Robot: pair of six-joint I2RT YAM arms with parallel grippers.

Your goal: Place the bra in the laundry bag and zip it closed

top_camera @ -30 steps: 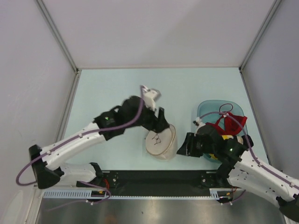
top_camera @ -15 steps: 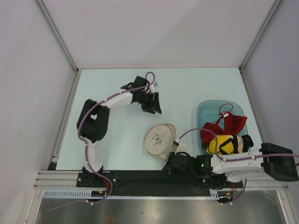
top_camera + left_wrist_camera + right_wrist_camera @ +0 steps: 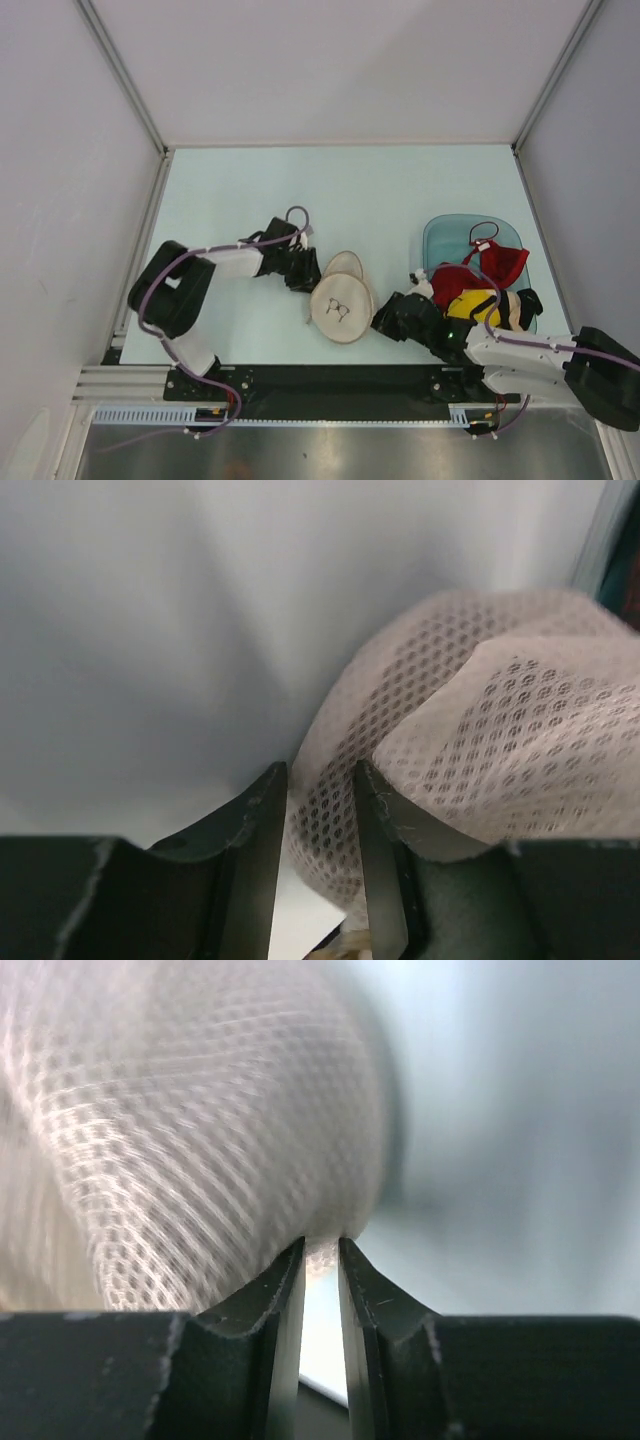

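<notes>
Closing in from both sides, our arms have swung back to the laundry bag (image 3: 342, 298), which lies between them, logo face up; the bra is in plain sight, still in the basket; our left gripper (image 3: 303, 270) reaches low, fingers pinching a mesh fold; our right gripper (image 3: 392, 315) lies flat, fingers almost together at the rim, grip unclear.

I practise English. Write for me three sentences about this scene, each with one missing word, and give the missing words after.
1. The round cream-white mesh laundry bag lies ____ the left gripper and the right gripper.
2. The translucent teal basket holds a ____ bra with thin straps.
3. The yellow-and-black garment lies on the robot's ____ side of the bag.
Missing words: between; red; right.
</notes>
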